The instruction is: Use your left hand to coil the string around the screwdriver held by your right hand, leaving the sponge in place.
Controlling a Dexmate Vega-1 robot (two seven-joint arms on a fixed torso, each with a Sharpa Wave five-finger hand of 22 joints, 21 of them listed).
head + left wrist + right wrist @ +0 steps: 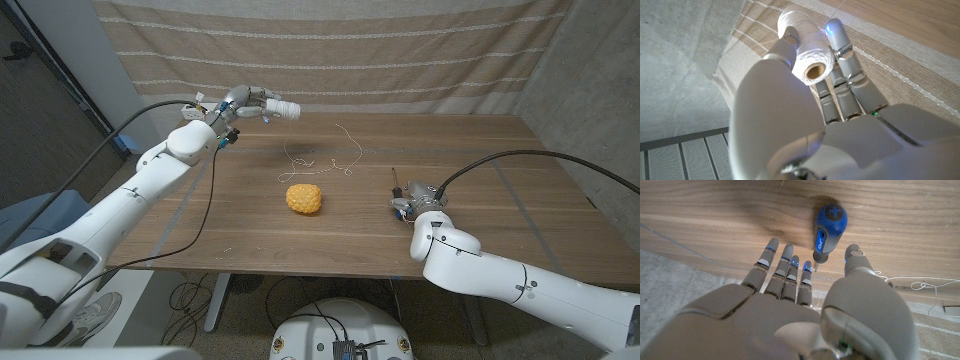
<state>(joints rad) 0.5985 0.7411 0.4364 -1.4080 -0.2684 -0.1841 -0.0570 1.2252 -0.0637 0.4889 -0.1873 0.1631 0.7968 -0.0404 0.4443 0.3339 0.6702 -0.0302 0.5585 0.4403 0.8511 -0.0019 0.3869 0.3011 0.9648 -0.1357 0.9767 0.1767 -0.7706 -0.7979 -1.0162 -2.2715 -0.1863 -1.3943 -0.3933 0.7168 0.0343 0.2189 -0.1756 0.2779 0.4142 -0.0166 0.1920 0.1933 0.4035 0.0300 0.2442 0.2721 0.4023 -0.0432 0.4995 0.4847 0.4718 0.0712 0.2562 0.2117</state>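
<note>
Head view had the left hand (245, 103) raised over the far left part of the wooden surface (480, 150), gripping a white spool of string (284, 109) that stuck out toward the middle. Left wrist view showed it better: the spool (810, 60) was pinched between the thumb and the fingers (840, 45), its hollow end facing the camera, with a striped cloth backdrop (920, 75) behind it. A loose tangle of string (322, 160) lay on the surface near the far middle, well apart from the hand, and I couldn't tell whether it ran up to the spool. The yellow sponge (304, 198) sat just on the near side of that tangle, roughly mid-surface. Over on the right, the right hand (413, 205) was low about level with the sponge. In the right wrist view the blue-handled screwdriver (829, 227) lay on the wood just beyond the fingertips (790, 255), with the hand (805, 280) spread and nothing gripped; the thumb sat just beside the tool's shaft end, and I couldn't tell if it touched. Some string (920, 285) also showed at the side of that view.
</note>
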